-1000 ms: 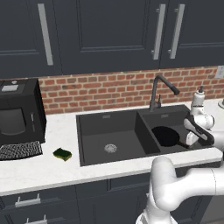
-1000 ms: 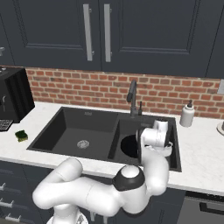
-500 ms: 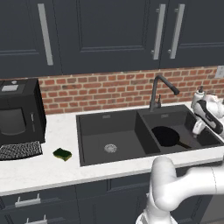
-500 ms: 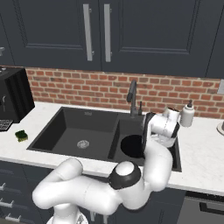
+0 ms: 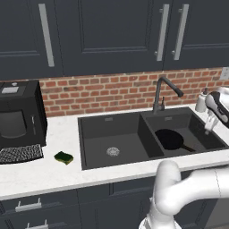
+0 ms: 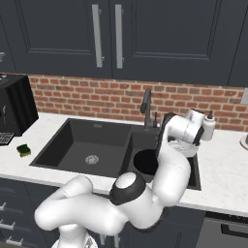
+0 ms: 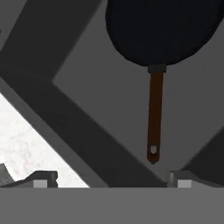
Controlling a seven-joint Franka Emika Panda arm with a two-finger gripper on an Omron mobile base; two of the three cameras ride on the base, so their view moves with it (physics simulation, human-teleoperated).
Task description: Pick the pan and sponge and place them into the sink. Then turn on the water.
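The pan [image 7: 164, 28] lies flat on the grey floor of the sink [image 7: 92, 94], its round black bowl at the top of the view and its brown handle running straight down toward the hand [image 7: 111, 180]. The hand's 2 fingertips [image 7: 43, 178] stand wide apart, touching nothing. A dark sink rim crosses diagonally, with pale speckled worktop [image 7: 24, 146] beyond it at lower left.
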